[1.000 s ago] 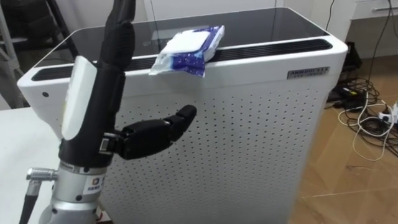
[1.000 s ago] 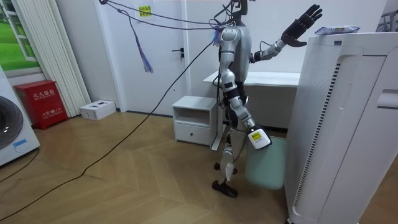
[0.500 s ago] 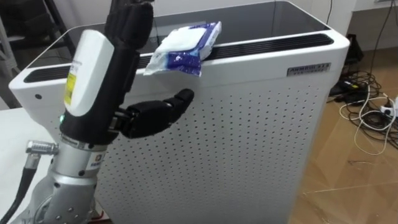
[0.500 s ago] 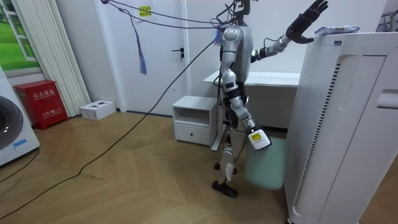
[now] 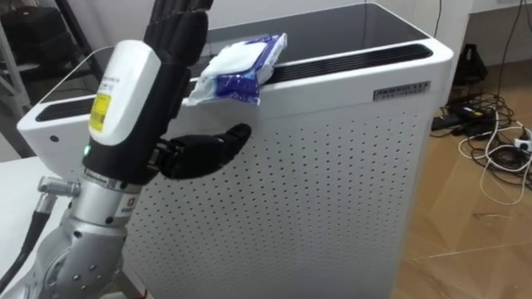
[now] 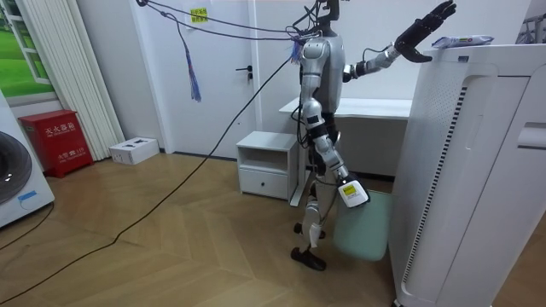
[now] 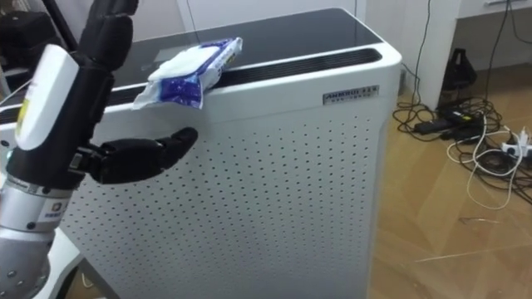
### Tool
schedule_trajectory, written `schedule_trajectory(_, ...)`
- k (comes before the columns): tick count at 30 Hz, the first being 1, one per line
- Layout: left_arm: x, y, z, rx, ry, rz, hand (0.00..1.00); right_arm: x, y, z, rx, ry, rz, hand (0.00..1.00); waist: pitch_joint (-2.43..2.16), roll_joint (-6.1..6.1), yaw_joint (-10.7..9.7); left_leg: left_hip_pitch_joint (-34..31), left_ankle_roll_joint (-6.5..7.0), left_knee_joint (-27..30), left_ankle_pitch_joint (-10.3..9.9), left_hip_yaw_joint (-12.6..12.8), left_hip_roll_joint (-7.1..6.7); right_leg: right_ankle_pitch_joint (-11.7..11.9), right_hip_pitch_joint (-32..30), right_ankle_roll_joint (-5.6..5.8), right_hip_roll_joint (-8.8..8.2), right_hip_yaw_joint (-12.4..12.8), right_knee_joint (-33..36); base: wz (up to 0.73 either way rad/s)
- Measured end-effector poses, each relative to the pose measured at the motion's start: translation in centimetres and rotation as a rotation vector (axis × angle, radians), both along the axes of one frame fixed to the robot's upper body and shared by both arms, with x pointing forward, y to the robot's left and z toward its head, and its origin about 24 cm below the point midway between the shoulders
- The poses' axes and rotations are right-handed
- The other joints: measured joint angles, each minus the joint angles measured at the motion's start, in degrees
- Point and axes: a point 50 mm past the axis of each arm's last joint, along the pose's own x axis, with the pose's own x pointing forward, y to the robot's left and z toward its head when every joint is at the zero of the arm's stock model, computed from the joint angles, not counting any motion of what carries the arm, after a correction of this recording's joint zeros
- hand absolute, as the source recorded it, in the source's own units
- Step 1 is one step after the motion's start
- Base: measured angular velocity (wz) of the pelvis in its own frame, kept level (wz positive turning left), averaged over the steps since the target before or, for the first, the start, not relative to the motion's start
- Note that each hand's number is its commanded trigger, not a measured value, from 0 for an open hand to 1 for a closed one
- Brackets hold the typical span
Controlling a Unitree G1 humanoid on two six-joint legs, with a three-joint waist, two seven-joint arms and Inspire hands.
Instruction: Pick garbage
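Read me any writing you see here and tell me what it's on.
Dark plate on the white appliance: too blurred to read.
Blue-and-white packet: print too small.
Red box: characters illegible.
Nothing is legible enough to quote.

Likely home: washer [image 6: 13, 183], curtains [image 6: 68, 77], bedside cabinet [image 6: 266, 166]

White appliance [image 5: 332, 166] top: blue-white packet [image 5: 237, 65] lying.

L hand [image 6: 424, 32] raised, fingers spread, near packet [image 6: 463, 40] atop white unit [image 6: 478, 153].
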Motion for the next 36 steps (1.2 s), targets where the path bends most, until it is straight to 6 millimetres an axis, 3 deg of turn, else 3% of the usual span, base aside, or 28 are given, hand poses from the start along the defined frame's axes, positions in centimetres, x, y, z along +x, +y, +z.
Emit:
schedule_trajectory(10, 0.5, -0.2, -0.5, 0.099, 0.133, 0.001, 0.00, 0.8, -0.3, 0.3, 0.001, -0.010, -0.014, 1.00, -0.07, 0.20, -0.5, -1.0, 0.00, 0.1, 0.0, 0.0, -0.03, 0.0, -0.9, 0.01, -0.06, 0.0, 0.0, 0.00)
schedule_trajectory(17, 0.7, -0.1, -0.8, 0.136, 0.193, 0.008, 0.00, 0.8, -0.3, 0.3, 0.006, -0.009, -0.010, 1.00, 0.14, 0.56, -0.4, -1.1, 0.00, 0.1, 0.0, 0.0, -0.06, 0.0, -1.2, 0.02, -0.08, 0.1, -0.1, 0.00)
schedule_trajectory(18, 0.8, -0.1, -0.8, 0.141, 0.200, 0.008, 0.34, 0.9, -0.3, 0.3, 0.009, -0.008, -0.007, 1.00, 0.15, 0.59, -0.4, -1.1, 0.00, 0.1, 0.0, 0.2, -0.05, 0.0, -1.2, 0.02, -0.07, 0.2, -0.1, 0.00)
schedule_trajectory(19, 0.8, -0.1, -0.8, 0.146, 0.207, 0.007, 0.54, 0.9, -0.3, 0.3, 0.012, -0.007, -0.005, 1.00, 0.15, 0.59, -0.4, -1.1, 0.00, 0.1, 0.0, 0.4, -0.03, 0.0, -1.2, 0.02, -0.07, 0.2, -0.1, 0.00)
schedule_trajectory(20, 0.8, -0.1, -0.9, 0.149, 0.211, 0.007, 0.65, 0.9, -0.3, 0.3, 0.013, -0.007, -0.005, 1.00, 0.15, 0.59, -0.4, -1.1, 0.00, 0.1, 0.0, 0.4, -0.03, 0.0, -1.2, 0.02, -0.07, 0.2, -0.1, 0.00)
schedule_trajectory(21, 0.8, -0.1, -0.9, 0.153, 0.218, 0.007, 1.00, 0.9, -0.4, 0.3, 0.018, -0.008, -0.006, 1.00, 0.15, 0.59, -0.4, -1.1, 0.00, 0.1, 0.0, 0.4, -0.03, 0.0, -1.2, 0.02, -0.09, 0.2, 0.0, 0.00)
schedule_trajectory(26, 1.1, -0.2, -0.4, 0.169, 0.221, 0.006, 1.00, 1.0, -0.4, 0.4, 0.017, -0.011, -0.005, 1.00, 0.16, 0.56, -0.1, -1.1, 0.00, 0.1, 0.0, 0.5, -0.04, 0.0, -1.1, 0.02, -0.19, 0.1, 0.1, 0.00)
schedule_trajectory(28, 1.3, 0.3, 0.8, 0.167, 0.183, 0.026, 1.00, 1.0, -0.6, 0.5, 0.011, -0.010, -0.005, 1.00, 0.16, 0.56, -0.1, -1.0, 0.00, 0.1, 0.0, 0.5, -0.06, 0.0, -1.0, 0.02, -0.20, 0.1, 0.1, 0.00)
schedule_trajectory(36, 2.3, 0.7, 2.4, 0.136, 0.151, 0.031, 1.00, 1.0, -1.2, 0.6, -0.015, 0.003, -0.017, 1.00, 0.18, 0.55, -0.3, 0.1, 0.01, 0.1, 0.0, 0.6, -0.06, -0.1, 0.4, 0.07, -0.59, -0.7, 0.0, 0.03)
